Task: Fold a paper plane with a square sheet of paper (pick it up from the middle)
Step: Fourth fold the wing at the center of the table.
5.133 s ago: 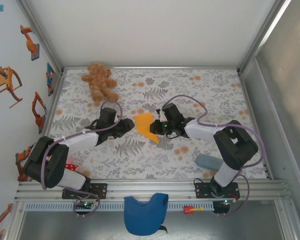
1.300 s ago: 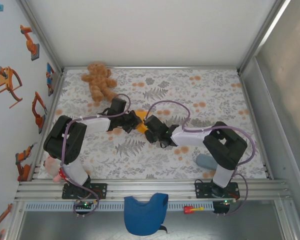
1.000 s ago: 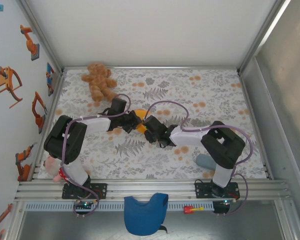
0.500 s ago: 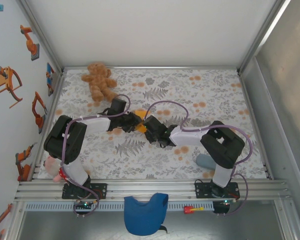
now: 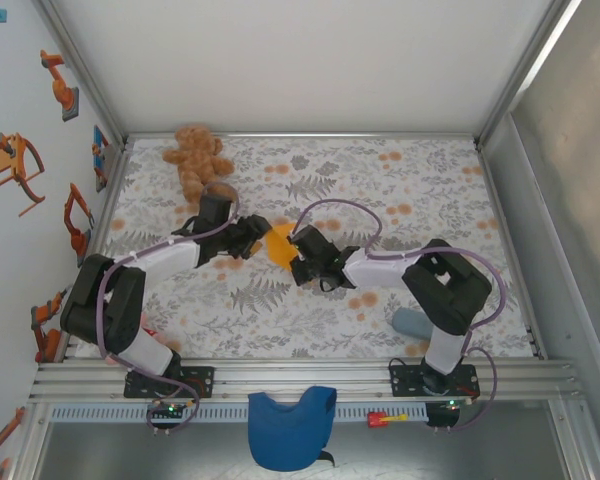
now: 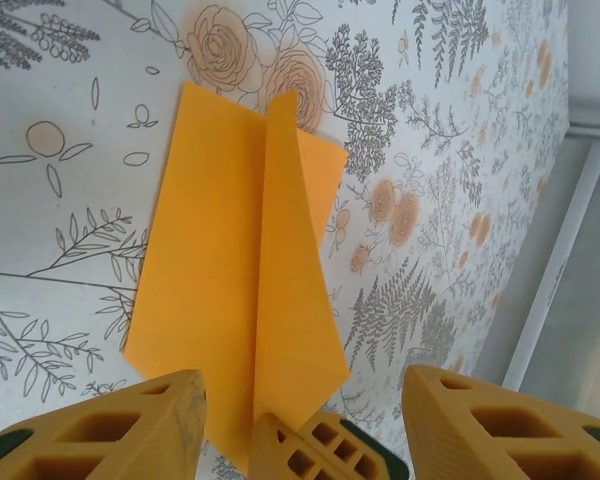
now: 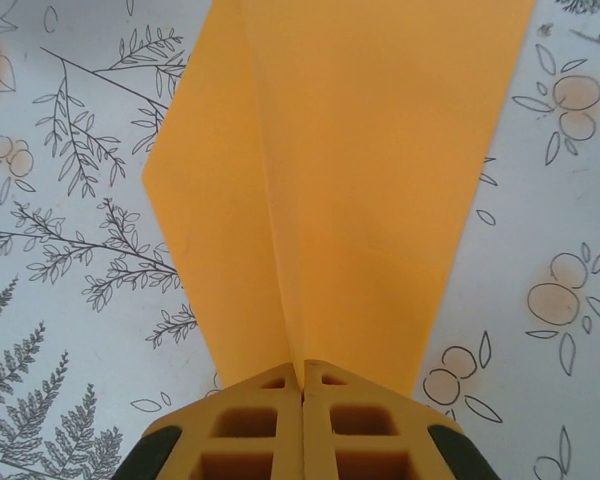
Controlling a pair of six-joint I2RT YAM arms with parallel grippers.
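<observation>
Orange paper [image 5: 279, 241] lies near the middle of the desk [image 5: 430, 190], between the two grippers. It is already creased into a half-made dart: in the left wrist view a ridge stands up along its length with a flap on each side. The right gripper [image 7: 302, 388] is clenched on one end of that ridge and holds the paper by its centre fold. The left gripper [image 6: 300, 380] is spread wide, with its fingers [image 6: 100, 435] flanking the paper's near end and grasping nothing.

This looks like the wing stage. The body crease is made, but the flaps are not yet turned down. The next move probably calls for the left gripper to close on one flap's free edge and lay it over while the right holds its pinch. Thin paper could slip or tear if pulled against that pinch.

From above, the grippers cover much of the paper, so its outline is hard to read. The right wrist view cuts off the far edge, and the closed jaws hide the tip. A yellow block [image 6: 315, 450] low between the left fingers may be the right gripper's tip, but I cannot tell. The number of layers is also unclear.
</observation>
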